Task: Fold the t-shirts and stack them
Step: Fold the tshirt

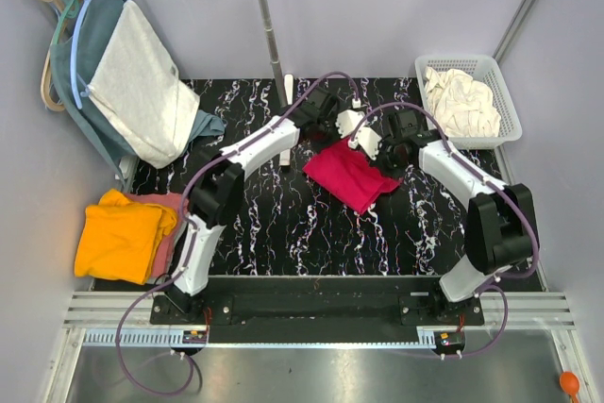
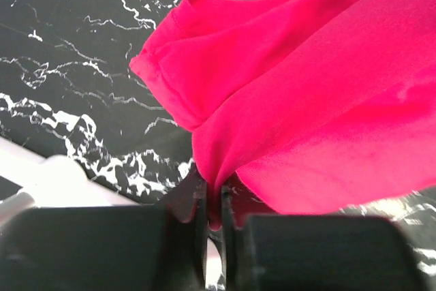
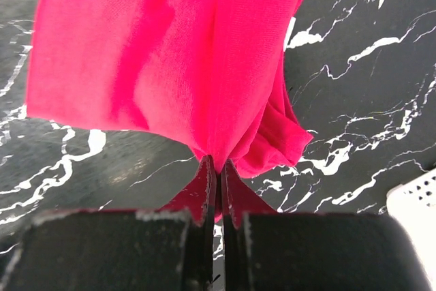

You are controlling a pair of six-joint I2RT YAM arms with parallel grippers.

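Black marbled surface (image 1: 274, 233): orange-yellow shirt (image 1: 121, 238) on a dusty pink one (image 1: 175, 224) at left, white basket (image 1: 453, 59) back-right, crimson shirt (image 1: 351, 175) in the centre.

The right gripper (image 3: 216, 168) is pinching a fold of the crimson-pink t-shirt (image 3: 163, 52). Beyond the gripper, it is draping over the marbled table (image 3: 368, 93).

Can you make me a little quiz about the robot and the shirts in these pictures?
1. Fill in the gap: the white basket holds a ____ t-shirt.
2. True or false: the crimson-pink t-shirt lies in that basket.
3. What grips the crimson-pink t-shirt? A) only the left gripper B) only the right gripper C) both of them

Key: 1 the cream-white t-shirt; 2 false; 3 C.
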